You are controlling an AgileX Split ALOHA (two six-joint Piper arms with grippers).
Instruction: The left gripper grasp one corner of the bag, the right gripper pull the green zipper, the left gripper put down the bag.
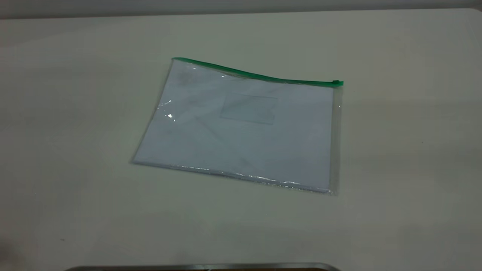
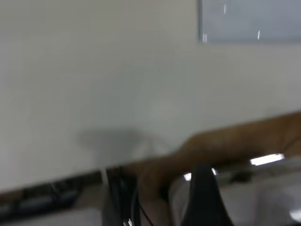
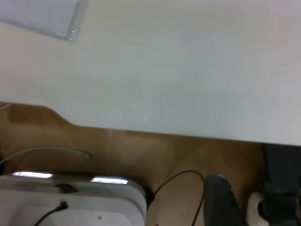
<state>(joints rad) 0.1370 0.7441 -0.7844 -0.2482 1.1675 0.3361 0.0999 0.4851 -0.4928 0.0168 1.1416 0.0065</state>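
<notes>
The bag [image 1: 241,128] lies flat on the pale table [image 1: 75,113], clear plastic over white paper, with a small card pocket [image 1: 248,108] on its face. Its green edge [image 1: 256,75] runs along the far side, and the green zipper [image 1: 337,82] sits at that edge's right end. Neither gripper shows in the exterior view. The left gripper [image 2: 202,200] shows only as a black tip off the table's edge, far from a bag corner [image 2: 244,21]. The right gripper [image 3: 221,200] is likewise off the table's edge, far from another bag corner [image 3: 42,14].
A grey metal bar [image 1: 203,267] runs along the near edge of the exterior view. Beyond the table edge the right wrist view shows a brown floor, a white box [image 3: 70,202] and a thin black cable [image 3: 178,181].
</notes>
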